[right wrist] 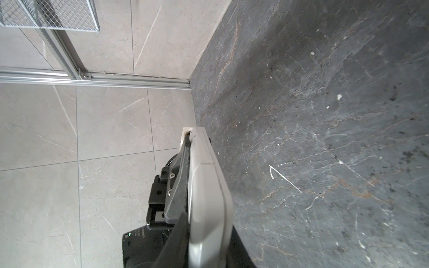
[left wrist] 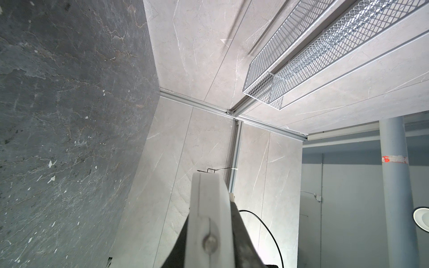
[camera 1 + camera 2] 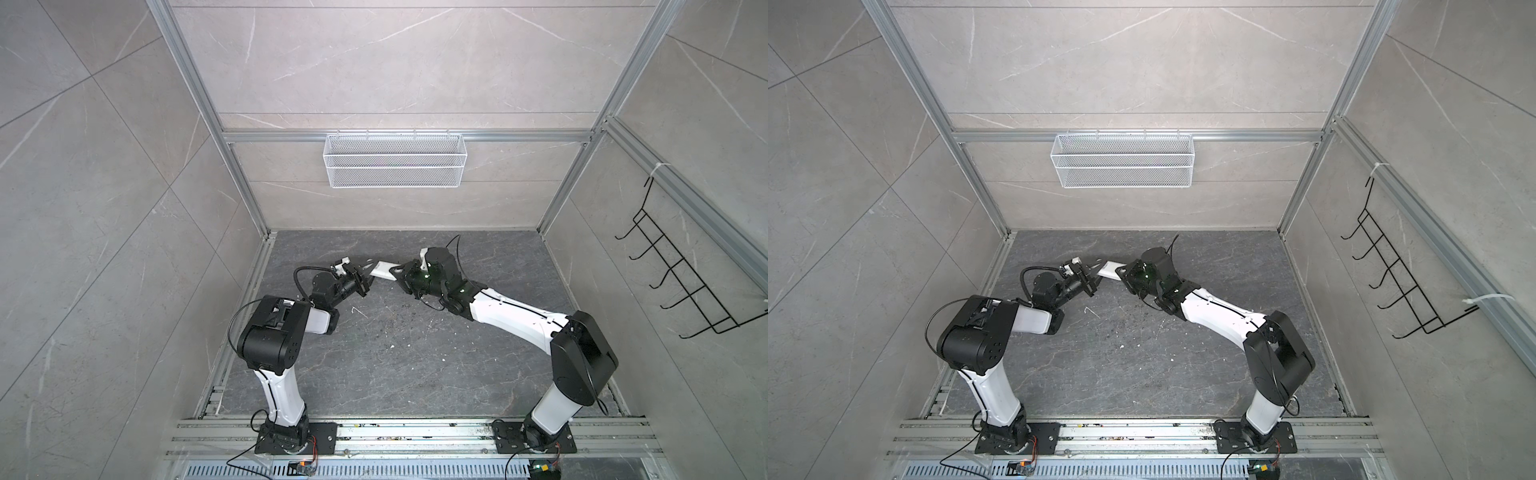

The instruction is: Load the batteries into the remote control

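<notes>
Top views both show your two arms bent inward, elbows out, meeting over the far middle of the table [image 3: 415, 374] with their wrists turned toward each other. The remote control [image 3: 383, 271] bridges them on a slant, one end in your left gripper [image 3: 370, 274] and the opposite end in your right gripper [image 3: 398, 275].

From the left wrist camera you see the remote control edge-on, with the dark fingers [image 2: 242, 232] pressed against both its faces in a firm pinch. From the right wrist camera, the right arm's fingers [image 1: 175, 246] likewise lie against either face of the white body, so that end looks pinched too. It hangs clear of the table.

For room, the table's back edge and the back wall [image 3: 395, 83] sit near, just beyond the remote control, and the wire basket [image 3: 395, 160] hangs higher on that wall. On your near side, the dark slab between the arms lies open, with a thin bent white mark [image 3: 359, 311] near the left forearm. Both side walls stand well apart from the wrists, and so does the black hook rack [image 3: 681, 266] on the right wall.
</notes>
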### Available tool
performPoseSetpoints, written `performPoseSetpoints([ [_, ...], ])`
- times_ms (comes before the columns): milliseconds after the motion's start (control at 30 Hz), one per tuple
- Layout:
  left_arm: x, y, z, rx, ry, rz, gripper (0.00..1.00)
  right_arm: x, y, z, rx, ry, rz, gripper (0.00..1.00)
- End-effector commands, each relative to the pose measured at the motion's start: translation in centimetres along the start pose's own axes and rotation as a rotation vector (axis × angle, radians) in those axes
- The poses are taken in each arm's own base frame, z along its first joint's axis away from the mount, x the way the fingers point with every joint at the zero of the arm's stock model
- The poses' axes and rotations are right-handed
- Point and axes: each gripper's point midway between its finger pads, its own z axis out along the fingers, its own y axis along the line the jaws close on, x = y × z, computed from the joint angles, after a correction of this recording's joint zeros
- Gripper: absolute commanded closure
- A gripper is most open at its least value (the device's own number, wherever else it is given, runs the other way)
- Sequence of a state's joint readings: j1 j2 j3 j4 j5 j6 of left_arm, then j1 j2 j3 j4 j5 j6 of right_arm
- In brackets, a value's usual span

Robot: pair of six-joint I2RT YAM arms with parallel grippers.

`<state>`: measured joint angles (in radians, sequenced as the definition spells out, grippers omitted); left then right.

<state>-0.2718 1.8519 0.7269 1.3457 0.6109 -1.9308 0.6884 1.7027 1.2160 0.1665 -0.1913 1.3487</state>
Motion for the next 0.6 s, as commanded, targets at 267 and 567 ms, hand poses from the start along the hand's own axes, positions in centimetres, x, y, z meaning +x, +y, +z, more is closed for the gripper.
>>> performPoseSetpoints([
  [267,3.1,-4.6,0.8,0.113,0.077,0.060,1.00,0.2,-1.3,0.5,0.011,0.008,0.014,0.88],
  [567,3.5,-4.6,0.7,0.114,0.081,0.071,1.00,-1.0,-0.8,-0.8,0.023,-0.019,0.011,0.51],
])
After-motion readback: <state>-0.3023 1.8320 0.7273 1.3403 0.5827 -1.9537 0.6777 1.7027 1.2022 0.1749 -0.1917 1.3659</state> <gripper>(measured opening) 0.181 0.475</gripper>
